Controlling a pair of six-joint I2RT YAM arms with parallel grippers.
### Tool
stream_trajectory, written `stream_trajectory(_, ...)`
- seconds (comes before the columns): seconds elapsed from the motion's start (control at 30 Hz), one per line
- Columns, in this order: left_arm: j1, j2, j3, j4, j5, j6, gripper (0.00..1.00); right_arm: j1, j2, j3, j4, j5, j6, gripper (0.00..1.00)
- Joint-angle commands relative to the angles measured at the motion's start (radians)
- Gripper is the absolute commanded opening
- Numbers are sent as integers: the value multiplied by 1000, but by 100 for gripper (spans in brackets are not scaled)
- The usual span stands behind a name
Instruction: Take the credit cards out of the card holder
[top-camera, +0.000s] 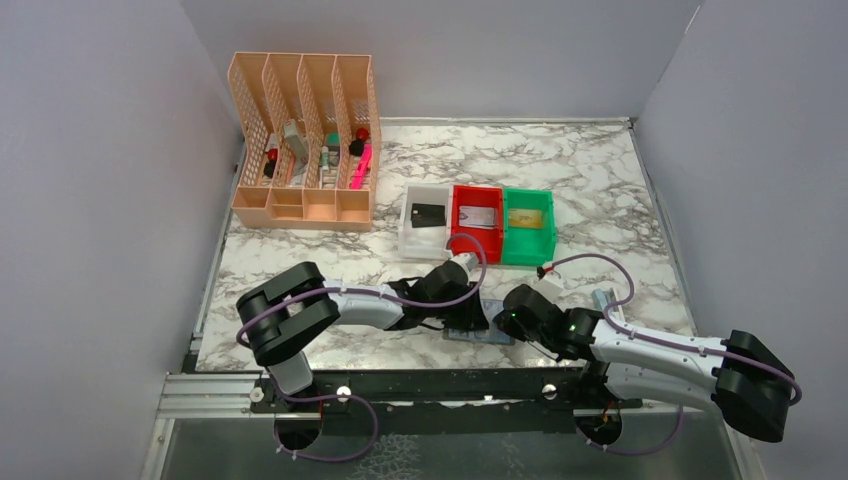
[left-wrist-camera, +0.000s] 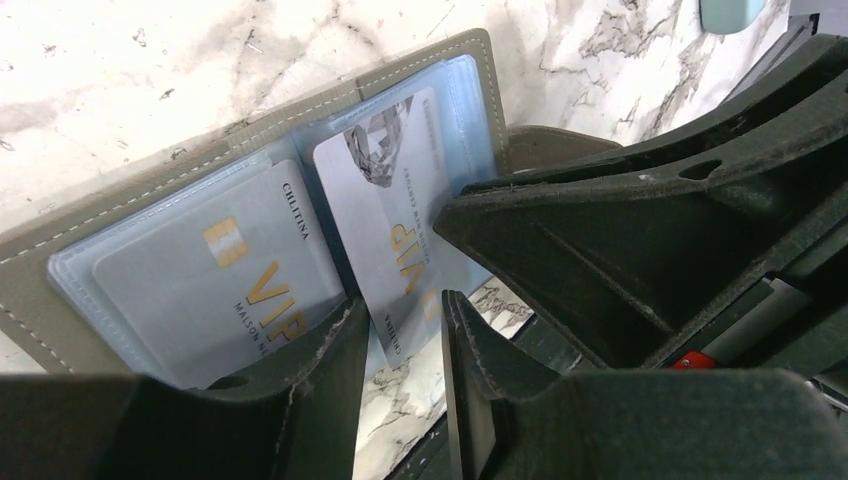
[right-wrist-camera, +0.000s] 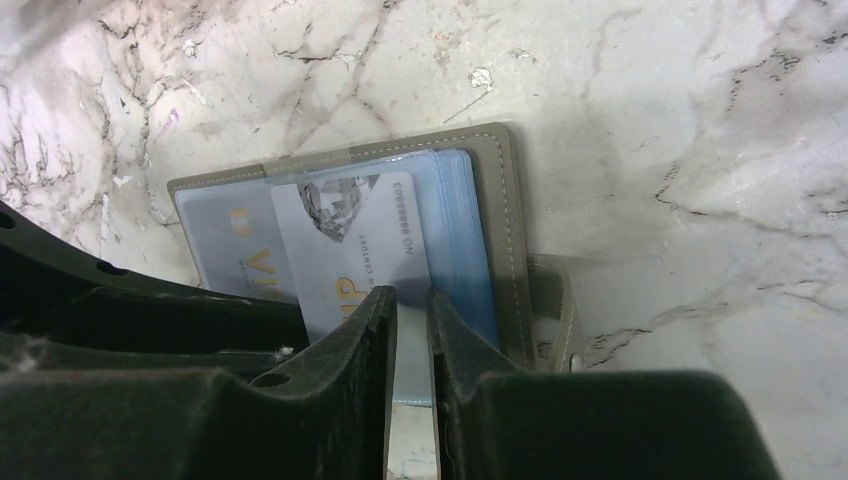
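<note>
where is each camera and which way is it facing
Top external: above and behind the bases, looking down on the marble table; the left arm and right arm show.
Left wrist: low on the left gripper, facing the open card holder; own fingers at bottom.
Right wrist: low on the right gripper, facing that holder; own fingers at bottom.
Shared: both wrist views show the tilted silvery card.
</note>
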Motion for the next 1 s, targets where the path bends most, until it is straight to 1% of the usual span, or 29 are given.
stream_trajectory(0.0,-4,14,-12,73,40,-51,35,-4,20,-44,-64,-5,-7,23)
stream_trajectory(0.33,-1,56,-28,128,47,-104,27,-3,21,-57,-49,-8,-6,21)
stream_trajectory(0.4,0,58,-30,133,47,-107,24,-3,22,-61,-43,-12,-4,20)
stream_trajectory(0.63,5,41,-45,133,37,-105,17,-3,22,-61,-44,-10,-7,20)
stream_trajectory(0.83,13,27,-68,133,25,-101,12,-5,23,-56,-49,-4,-8,20)
stream_trajectory(0.97,24,-17,-83,129,20,-95,9,-5,23,-54,-55,0,-7,20)
